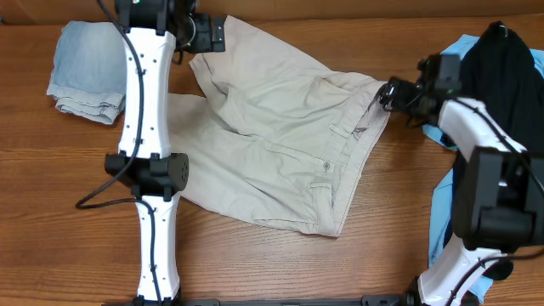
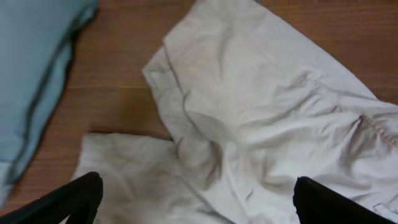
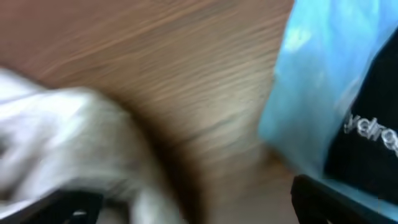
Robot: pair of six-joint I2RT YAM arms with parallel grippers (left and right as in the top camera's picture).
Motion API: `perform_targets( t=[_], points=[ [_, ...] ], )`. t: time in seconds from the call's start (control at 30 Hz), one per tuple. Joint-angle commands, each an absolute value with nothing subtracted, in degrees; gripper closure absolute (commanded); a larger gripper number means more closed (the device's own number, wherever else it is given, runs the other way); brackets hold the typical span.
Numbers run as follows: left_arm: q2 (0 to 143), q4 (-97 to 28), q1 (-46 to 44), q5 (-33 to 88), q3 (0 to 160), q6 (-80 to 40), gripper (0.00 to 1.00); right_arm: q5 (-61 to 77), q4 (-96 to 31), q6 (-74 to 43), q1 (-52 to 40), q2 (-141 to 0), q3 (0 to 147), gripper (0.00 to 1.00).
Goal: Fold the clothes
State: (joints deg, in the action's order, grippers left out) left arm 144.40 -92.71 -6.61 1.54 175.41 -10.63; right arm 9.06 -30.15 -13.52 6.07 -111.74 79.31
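Note:
The beige shorts (image 1: 280, 144) lie spread and wrinkled across the middle of the table, waistband toward the right. My left gripper (image 1: 210, 34) hovers at the shorts' far left leg, open, its two black fingers wide apart over the cloth (image 2: 249, 124) in the left wrist view (image 2: 196, 199). My right gripper (image 1: 393, 92) is at the waistband's far right corner. In the blurred right wrist view its fingers (image 3: 199, 205) are wide apart, with beige cloth (image 3: 74, 137) at the left finger and bare wood between them.
A folded light-blue denim piece (image 1: 85, 70) lies at the far left, also in the left wrist view (image 2: 31, 81). Black (image 1: 501, 64) and sky-blue (image 1: 442, 221) tops lie at the right edge, close behind the right arm, and show in the right wrist view (image 3: 323, 81).

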Motion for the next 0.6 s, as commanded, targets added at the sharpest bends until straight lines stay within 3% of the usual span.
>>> perform_targets(
  t=[0.0,0.37,0.57],
  points=[
    [141.10,-95.50,-5.48,-1.50,180.02,-8.97,0.00,14.31,-37.65,-12.78,4.56,-101.21,87.15,0.00],
    [122.85,-96.82,-4.54,-0.40,176.29,-9.87,0.00,11.77,-63.99,-16.01,-3.33,-76.18,88.09,0.00],
    [108.55,-96.82,-4.64,-7.14,151.85,-13.45,0.00,3.62,-73.49,-22.55,-13.98,-66.94,83.18,0.00]
  ],
)
